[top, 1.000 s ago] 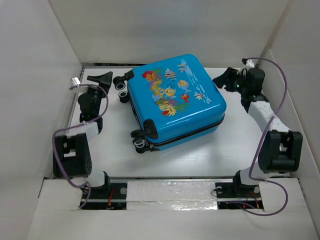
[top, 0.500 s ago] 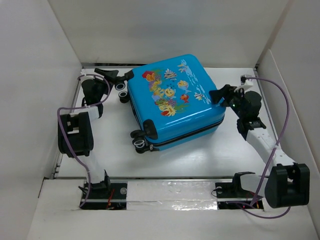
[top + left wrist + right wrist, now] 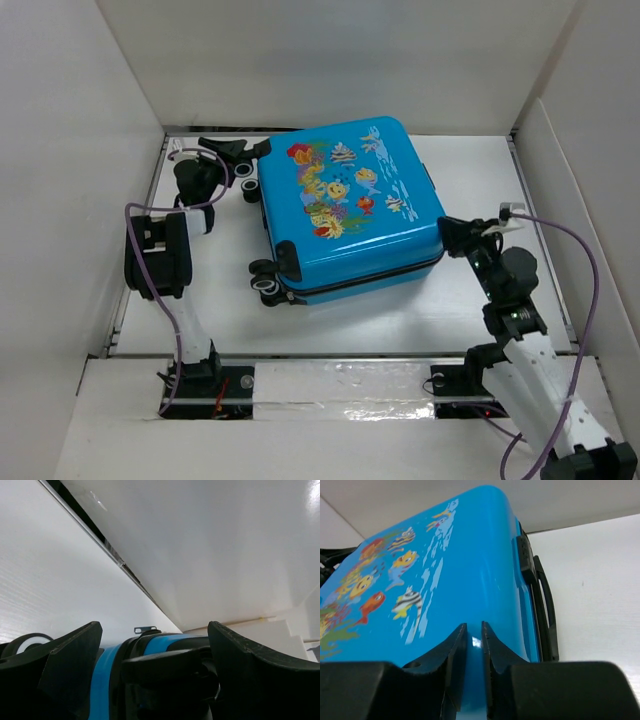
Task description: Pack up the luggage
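The luggage (image 3: 350, 205) is a bright blue fish-print suitcase lying flat and closed on the table, wheels to the left. My left gripper (image 3: 238, 152) is open at its far left wheel end. In the left wrist view the fingers (image 3: 70, 655) stand on either side of a black wheel mount (image 3: 170, 670) on the blue shell (image 3: 160, 642). My right gripper (image 3: 450, 232) is at the suitcase's near right corner. In the right wrist view its jaws (image 3: 474, 630) are almost closed, holding nothing, tips against the blue shell (image 3: 445, 570).
White walls close in the table on the left, back and right. The suitcase's black side handle (image 3: 545, 600) faces right. Its wheels (image 3: 265, 280) stick out at the near left. A white ledge with tape (image 3: 340, 385) runs along the near edge.
My right gripper has swung from the far right down to the suitcase's near right corner. My left gripper has moved right to the wheel end. The suitcase has turned a little.
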Robot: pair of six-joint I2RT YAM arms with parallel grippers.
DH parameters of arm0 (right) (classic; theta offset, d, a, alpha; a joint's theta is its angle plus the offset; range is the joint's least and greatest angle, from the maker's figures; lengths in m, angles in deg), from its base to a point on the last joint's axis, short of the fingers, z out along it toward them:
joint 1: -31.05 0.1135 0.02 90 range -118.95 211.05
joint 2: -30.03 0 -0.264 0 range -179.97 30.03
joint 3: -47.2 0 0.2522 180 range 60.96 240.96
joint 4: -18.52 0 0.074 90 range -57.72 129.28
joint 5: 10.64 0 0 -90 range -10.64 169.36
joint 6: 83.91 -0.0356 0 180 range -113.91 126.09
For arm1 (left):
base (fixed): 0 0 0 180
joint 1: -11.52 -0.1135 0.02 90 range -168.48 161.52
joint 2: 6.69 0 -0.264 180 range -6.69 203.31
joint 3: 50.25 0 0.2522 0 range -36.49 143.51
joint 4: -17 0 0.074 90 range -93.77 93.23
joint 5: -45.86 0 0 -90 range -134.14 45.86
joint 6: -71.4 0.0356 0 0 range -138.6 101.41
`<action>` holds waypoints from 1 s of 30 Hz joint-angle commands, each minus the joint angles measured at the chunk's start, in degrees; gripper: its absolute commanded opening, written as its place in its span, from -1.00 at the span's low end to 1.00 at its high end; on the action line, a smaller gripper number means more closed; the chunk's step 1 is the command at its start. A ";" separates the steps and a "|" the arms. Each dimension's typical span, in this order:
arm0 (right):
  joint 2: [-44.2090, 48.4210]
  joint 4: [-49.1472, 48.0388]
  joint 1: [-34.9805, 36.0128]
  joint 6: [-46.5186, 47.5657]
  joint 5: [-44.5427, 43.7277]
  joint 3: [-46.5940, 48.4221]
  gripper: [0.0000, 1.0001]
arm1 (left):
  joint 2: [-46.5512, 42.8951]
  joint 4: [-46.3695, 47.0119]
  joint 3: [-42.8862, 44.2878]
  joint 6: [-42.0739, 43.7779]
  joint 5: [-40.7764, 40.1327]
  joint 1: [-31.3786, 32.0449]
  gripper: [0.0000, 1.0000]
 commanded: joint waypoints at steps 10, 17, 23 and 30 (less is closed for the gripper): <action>8.08 27.57 4.67 -5.06 -2.39 -3.17 -0.37 | 5.51 13.27 5.11 -6.34 1.97 1.29 0.57; 8.17 32.23 10.30 -10.61 -5.20 -3.62 -0.68 | 4.37 18.27 3.79 -6.86 0.56 1.81 -0.32; 8.70 38.03 17.07 -11.04 -15.13 1.56 -0.81 | 1.91 18.19 2.74 -5.29 -0.84 1.81 -1.00; 1.51 28.04 22.00 -10.71 -14.27 -0.28 -0.68 | -6.34 23.37 -8.57 -3.97 -4.27 0.76 -1.00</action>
